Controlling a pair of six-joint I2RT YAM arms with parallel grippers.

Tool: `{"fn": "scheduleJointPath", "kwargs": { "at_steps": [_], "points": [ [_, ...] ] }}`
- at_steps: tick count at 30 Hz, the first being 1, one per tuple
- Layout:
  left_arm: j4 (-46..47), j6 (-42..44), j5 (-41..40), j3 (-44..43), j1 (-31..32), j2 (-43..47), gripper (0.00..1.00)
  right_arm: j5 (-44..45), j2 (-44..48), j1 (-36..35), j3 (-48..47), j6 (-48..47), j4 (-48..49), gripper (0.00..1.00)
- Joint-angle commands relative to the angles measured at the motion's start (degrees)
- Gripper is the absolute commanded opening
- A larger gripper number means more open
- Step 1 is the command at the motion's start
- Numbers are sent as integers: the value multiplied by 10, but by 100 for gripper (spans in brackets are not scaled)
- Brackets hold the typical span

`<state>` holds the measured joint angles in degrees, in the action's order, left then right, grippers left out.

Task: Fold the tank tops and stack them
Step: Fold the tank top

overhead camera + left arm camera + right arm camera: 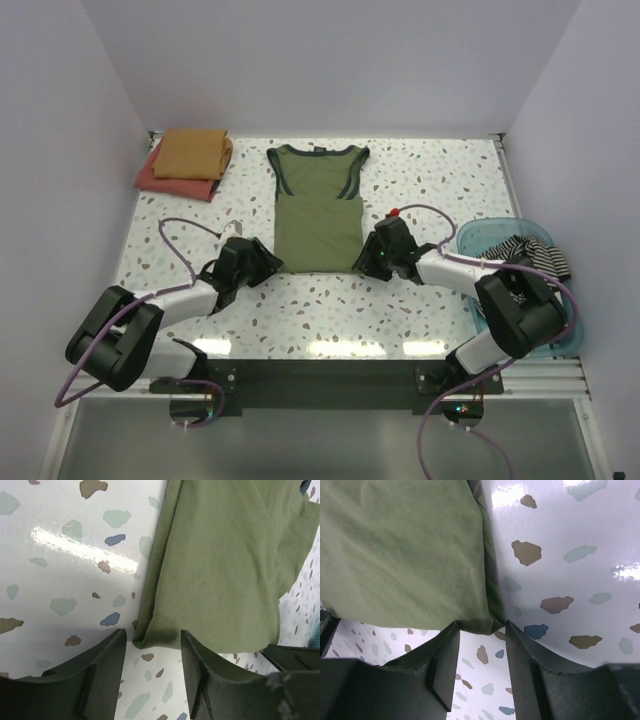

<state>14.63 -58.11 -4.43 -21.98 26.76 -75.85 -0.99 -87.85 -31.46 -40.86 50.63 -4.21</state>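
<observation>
The olive green tank top (318,210) with navy trim lies flat in the middle of the table, neck toward the back. My left gripper (268,262) sits at its near left corner, my right gripper (370,258) at its near right corner. In the left wrist view the olive cloth (220,570) ends in a folded corner just between the tips of the open left gripper (152,632). The right wrist view shows the same cloth (400,550), its corner lying between the tips of the open right gripper (482,625). Neither pair of jaws pinches the cloth.
A folded mustard top (195,153) lies on a folded red one (165,182) at the back left corner. A black-and-white striped top (532,256) hangs out of the translucent blue basket (485,236) at the right edge. Purple cables loop beside both arms.
</observation>
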Motion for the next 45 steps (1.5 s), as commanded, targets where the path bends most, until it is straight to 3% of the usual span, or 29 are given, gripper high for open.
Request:
{"fn": "scheduleJointPath", "kwargs": {
  "at_steps": [1, 6, 9, 13, 14, 15, 19, 24, 31, 35, 39, 40, 41, 42, 43, 45],
  "points": [
    [-22, -24, -34, -5, 1, -26, 52, 20, 1, -3, 13, 39, 18, 44],
    [-8, -8, -23, -10, 5, -58, 43, 35, -1, -3, 11, 38, 17, 33],
    [-2, 19, -10, -29, 7, -92, 30, 41, -13, -4, 1, 22, 5, 22],
    [-8, 33, 11, -31, 20, -110, 5, 49, -14, -7, -8, -8, -16, 8],
    [-10, 33, 13, -27, 22, -104, 1, 49, -11, -8, -7, -12, -20, 1],
    [-14, 34, 15, -17, 27, -96, 0, 48, -2, -7, -3, -15, -27, 0],
    [-73, 27, 20, 15, 56, -15, 0, 48, 57, -25, 26, -26, -54, 0],
    [-195, -4, -8, 35, 117, 82, 0, 89, 156, -116, 74, 2, -126, 0],
    [-329, -70, 12, 84, 192, 254, 0, 112, 368, -237, 191, 140, -243, 0],
    [-386, -90, 16, 76, 237, 294, 0, 110, 472, -290, 219, 186, -301, 0],
    [-420, -101, 16, 55, 282, 296, 4, 116, 496, -318, 198, 195, -361, 0],
    [-440, -97, 8, 45, 287, 300, 17, 121, 498, -319, 188, 182, -372, 5],
    [-459, -84, -2, 21, 287, 309, 31, 139, 501, -319, 163, 176, -401, 21],
    [-459, -79, -2, 6, 287, 309, 31, 151, 501, -319, 149, 176, -410, 32],
    [-480, -73, -14, -10, 286, 322, 41, 163, 502, -319, 135, 160, -414, 49],
    [-504, -51, -33, -70, 286, 330, 44, 218, 495, -318, 86, 148, -428, 61]
  ]
}}
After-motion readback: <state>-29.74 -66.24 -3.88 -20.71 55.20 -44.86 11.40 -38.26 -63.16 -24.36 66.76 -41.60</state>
